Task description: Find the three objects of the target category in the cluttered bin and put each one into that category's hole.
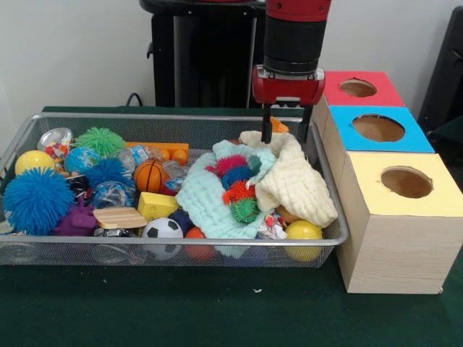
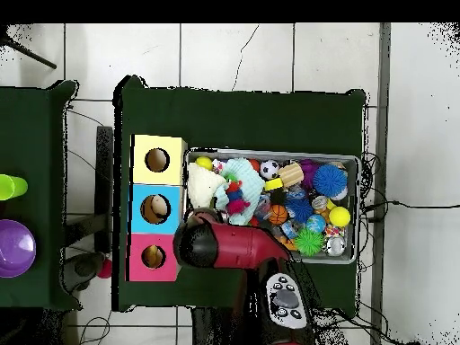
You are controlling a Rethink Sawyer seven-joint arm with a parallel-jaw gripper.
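The wire mesh bin (image 1: 181, 242) holds a jumble of toys. A green puffer ball (image 1: 101, 140) lies at its far left. A large blue puffer ball (image 1: 36, 200) lies at the near left, with a smaller dark blue one (image 1: 108, 172) between them. My gripper (image 1: 286, 130) hangs open and empty over the bin's far right corner, just above a cream cloth (image 1: 296, 181). The red-topped box's hole (image 1: 358, 88) is just to the right of the gripper. In the overhead view the arm (image 2: 216, 244) hides the gripper. That view also shows the bin (image 2: 269, 154), the green puffer (image 2: 310, 241), the blue puffer (image 2: 330, 180) and the red box's hole (image 2: 154, 257).
A blue-topped box (image 1: 405, 141) and a yellow-topped box (image 1: 434, 195) stand in a row in front of the red one. A mint cloth (image 1: 206, 206) carries a small multicoloured spiky toy (image 1: 239, 189). A football (image 1: 162, 230), a basketball (image 1: 149, 176), yellow balls (image 1: 304, 231) and a wooden block (image 1: 119, 217) also lie in the bin.
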